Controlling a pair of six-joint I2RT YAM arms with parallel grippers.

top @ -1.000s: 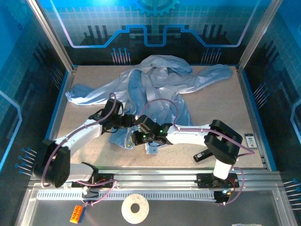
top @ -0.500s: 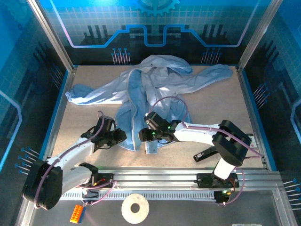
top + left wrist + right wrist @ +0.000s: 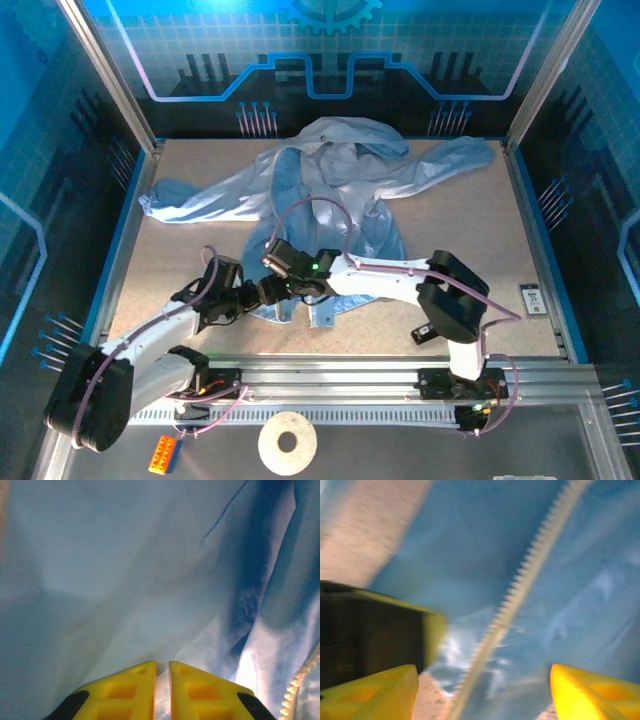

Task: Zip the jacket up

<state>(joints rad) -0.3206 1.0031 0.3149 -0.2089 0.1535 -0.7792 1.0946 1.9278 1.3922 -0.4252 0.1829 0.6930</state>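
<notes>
Speckled beige tabletop [image 3: 480, 250] inside a blue-lit booth, with the big light blue crinkly jacket [image 3: 330, 180] sprawled beyond both claws, its hem end right under them. My left claw [image 3: 162, 690] has its yellow fingers almost together on a fold of that fabric, pinching it, I judge, with a run of pale zipper teeth [image 3: 300, 685] off to its right. My right claw [image 3: 482, 695] stands wide apart and holds nothing; a pale toothed zipper strip [image 3: 530, 565] runs up between its fingers and away ahead. I read this as the lining-up step — zipper not yet joined. Next I'd close the right claw squarely on that strip near its lower end — no bunched cloth — then bring the ends together.
</notes>
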